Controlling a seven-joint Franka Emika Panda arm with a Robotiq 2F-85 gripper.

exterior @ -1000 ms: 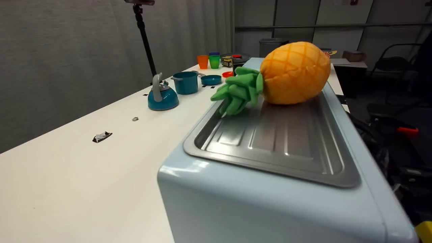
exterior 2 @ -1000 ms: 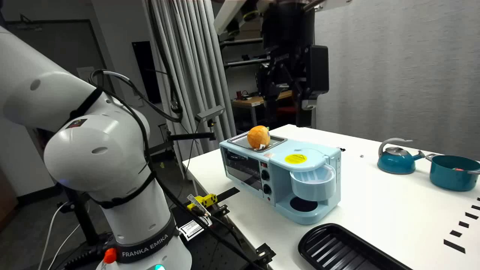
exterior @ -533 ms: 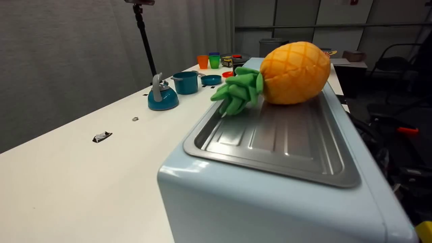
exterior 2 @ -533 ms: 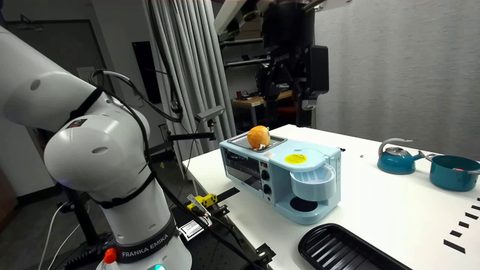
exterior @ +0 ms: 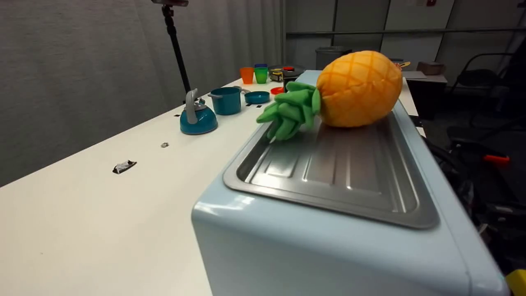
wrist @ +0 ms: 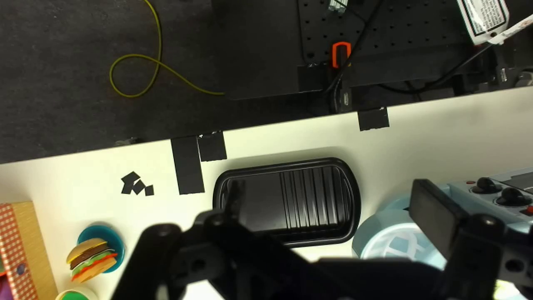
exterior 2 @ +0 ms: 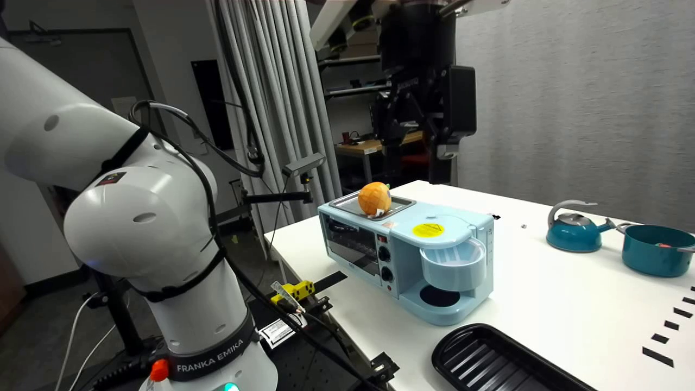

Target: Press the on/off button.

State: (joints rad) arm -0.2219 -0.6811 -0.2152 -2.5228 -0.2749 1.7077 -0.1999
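A light blue breakfast appliance [exterior 2: 404, 239] stands on the table. Its front panel has a red switch [exterior 2: 382, 239] above two black knobs and a small red button or light [exterior 2: 389, 288] below them. I cannot tell which is the on/off button. In the wrist view the red switch [wrist: 529, 209] and the small red dot [wrist: 470, 182] show at the right edge. My gripper [exterior 2: 416, 171] hangs high above the table, apart from the appliance. In the wrist view the gripper [wrist: 329, 187] has its fingers wide apart with nothing between them.
A pineapple plush [exterior: 357, 90] lies on the appliance's metal tray [exterior: 328, 176]. A black grill pan [wrist: 287, 200] lies beside the appliance's light blue cup [exterior 2: 455, 266]. A teal kettle [exterior 2: 575, 233] and teal pot [exterior 2: 657, 252] stand farther off. A yellow clamp [exterior 2: 293, 290] is at the table edge.
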